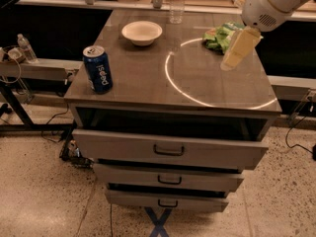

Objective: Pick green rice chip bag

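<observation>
Located at the far right of the flat grey-brown cabinet surface [143, 83]: crumpled bright-green foil rice chip bag [219, 35], lying flat, just inside the thin white ring-shaped arc [169, 78] marked on that top.

Positioned directly in front of the bag: pale two-finger hand [235, 52] on a white rounded arm [271, 4], angled down and leftward, covering the bag's right edge in view. Contact with the bag: cannot tell. Apart or together: cannot tell.

Placed well apart from the bag:
- round white ceramic bowl [141, 32], far left-centre, upright.
- blue metal soda can [98, 69], near the front left corner, upright.
- clear plastic bottle [176, 4], at the far edge.

Below the top: three grey metal drawers [168, 151], each pulled partly out.
</observation>
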Motion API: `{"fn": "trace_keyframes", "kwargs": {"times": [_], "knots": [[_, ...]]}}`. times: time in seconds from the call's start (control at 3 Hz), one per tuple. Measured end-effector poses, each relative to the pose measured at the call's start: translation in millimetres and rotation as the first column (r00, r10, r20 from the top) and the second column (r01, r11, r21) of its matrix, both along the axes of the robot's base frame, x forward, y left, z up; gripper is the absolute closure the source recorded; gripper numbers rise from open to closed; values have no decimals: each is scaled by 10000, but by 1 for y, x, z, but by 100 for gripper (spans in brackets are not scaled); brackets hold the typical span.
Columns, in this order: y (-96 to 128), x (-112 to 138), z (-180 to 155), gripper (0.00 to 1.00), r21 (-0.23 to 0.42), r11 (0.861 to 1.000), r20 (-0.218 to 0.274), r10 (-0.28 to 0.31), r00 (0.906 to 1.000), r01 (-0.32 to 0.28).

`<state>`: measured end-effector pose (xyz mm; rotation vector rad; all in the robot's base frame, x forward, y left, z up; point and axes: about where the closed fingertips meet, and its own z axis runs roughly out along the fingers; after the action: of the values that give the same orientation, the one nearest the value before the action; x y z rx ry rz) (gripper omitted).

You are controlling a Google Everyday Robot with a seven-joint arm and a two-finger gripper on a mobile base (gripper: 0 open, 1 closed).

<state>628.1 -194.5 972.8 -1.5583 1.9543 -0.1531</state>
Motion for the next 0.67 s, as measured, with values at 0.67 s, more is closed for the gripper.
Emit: {"fn": "trace_keyframes", "kwargs": {"times": [0.67], "knots": [[-66,99,-15,0,2026,9555,978,-2377,9664,2145]]}}
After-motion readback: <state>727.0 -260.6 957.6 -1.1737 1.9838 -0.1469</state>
